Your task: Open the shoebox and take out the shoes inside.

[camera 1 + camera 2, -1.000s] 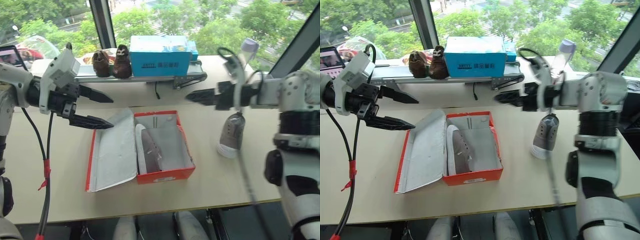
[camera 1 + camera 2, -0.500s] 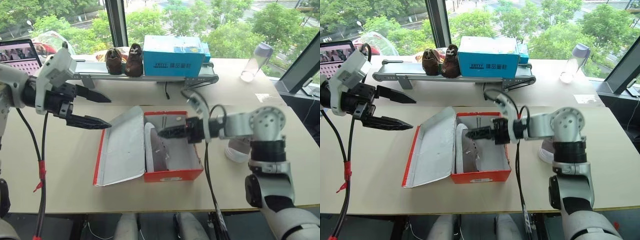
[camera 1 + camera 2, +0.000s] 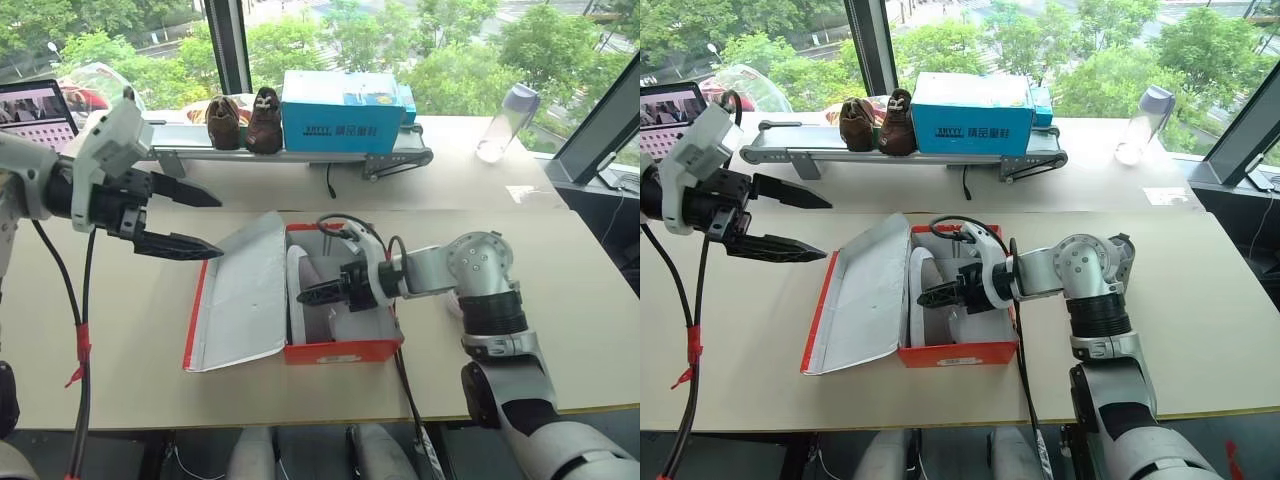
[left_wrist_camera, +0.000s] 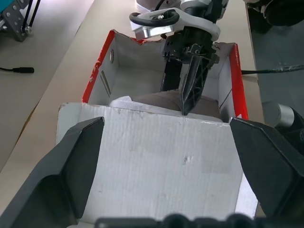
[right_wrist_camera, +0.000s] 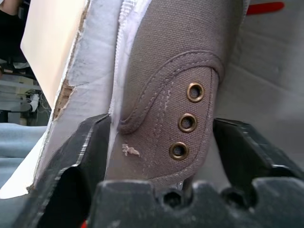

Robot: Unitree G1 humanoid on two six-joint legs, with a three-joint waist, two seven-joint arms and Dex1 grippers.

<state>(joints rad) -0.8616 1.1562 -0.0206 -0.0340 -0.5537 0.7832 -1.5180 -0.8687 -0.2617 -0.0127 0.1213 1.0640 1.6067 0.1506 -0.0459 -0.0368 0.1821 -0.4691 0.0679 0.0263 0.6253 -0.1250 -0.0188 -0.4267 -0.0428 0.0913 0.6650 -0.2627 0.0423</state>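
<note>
Shoe (image 5: 161, 95) sits between your right claw (image 3: 318, 294) fingers, half-closed, probably not gripping yet; canvas is soft, light—pinch the eyelet side. Left claw (image 3: 195, 217) wide.

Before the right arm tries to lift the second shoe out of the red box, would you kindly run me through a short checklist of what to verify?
1. Shoebox lid open, lying flat to the robot's left: ok.
2. Right gripper straddling the shoe in the box, one finger on each side: ok.
3. Firm grip on that shoe: cannot tell; a gap shows beside one finger in the right wrist view.
4. Left gripper open and away from the box, above the table: ok.
5. Room on the table to the robot's right to set the shoe down: ok.
</note>
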